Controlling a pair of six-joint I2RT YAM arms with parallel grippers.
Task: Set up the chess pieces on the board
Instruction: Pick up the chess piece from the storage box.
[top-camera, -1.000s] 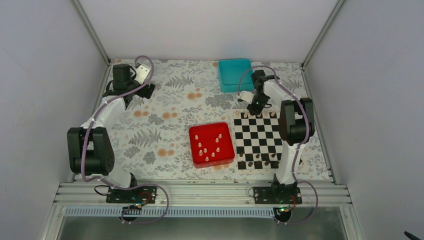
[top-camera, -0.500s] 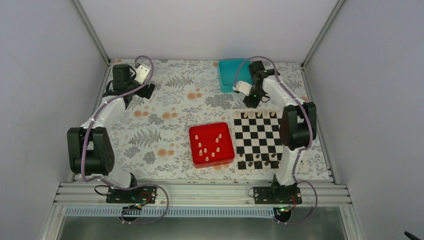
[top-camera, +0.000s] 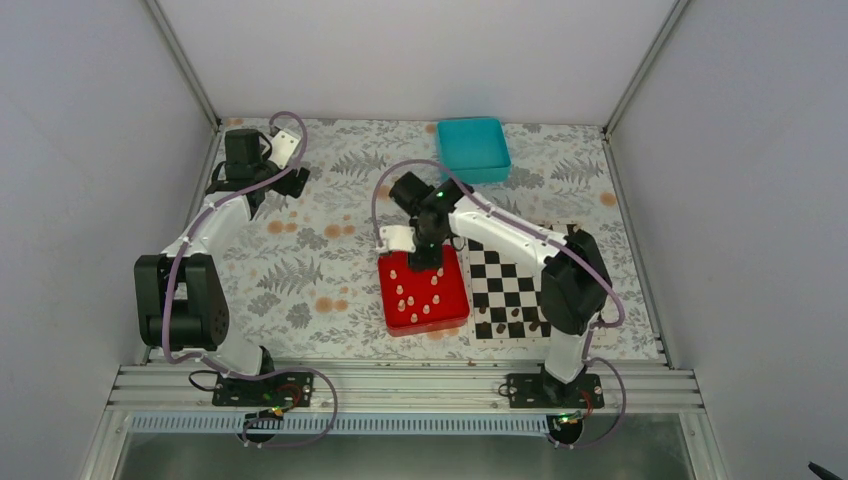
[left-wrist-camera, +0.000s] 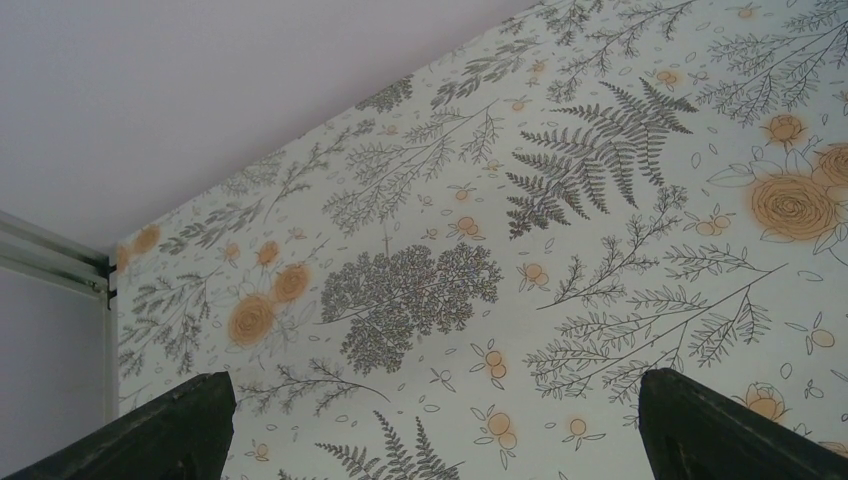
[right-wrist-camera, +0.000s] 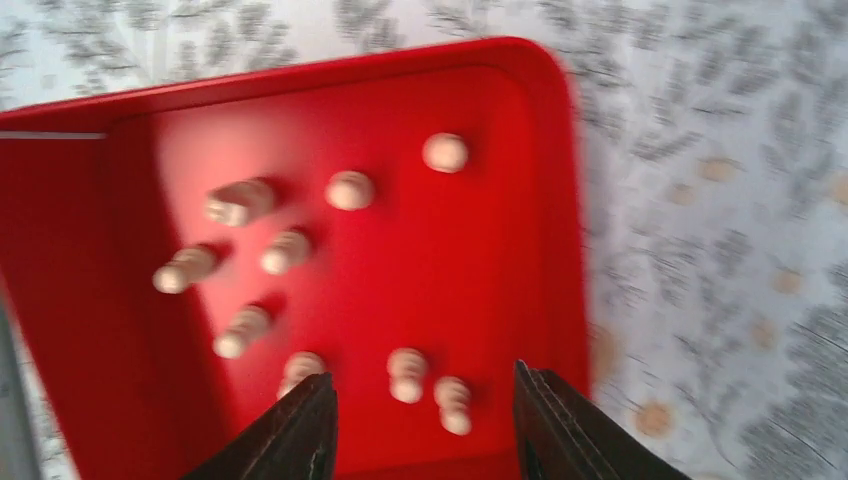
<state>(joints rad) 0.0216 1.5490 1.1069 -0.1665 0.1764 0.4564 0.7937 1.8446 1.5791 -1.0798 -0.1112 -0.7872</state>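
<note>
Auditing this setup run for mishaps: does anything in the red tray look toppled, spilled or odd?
Nothing clearly stands out. The small pale wooden chess pieces sit scattered without order inside the red square tray; motion blur hides whether any have toppled.

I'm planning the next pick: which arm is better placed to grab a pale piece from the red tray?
Right. The right gripper hangs over the red tray, jaws apart above the pale chess pieces. The left gripper is open over floral tablecloth at the far-left corner.
</note>
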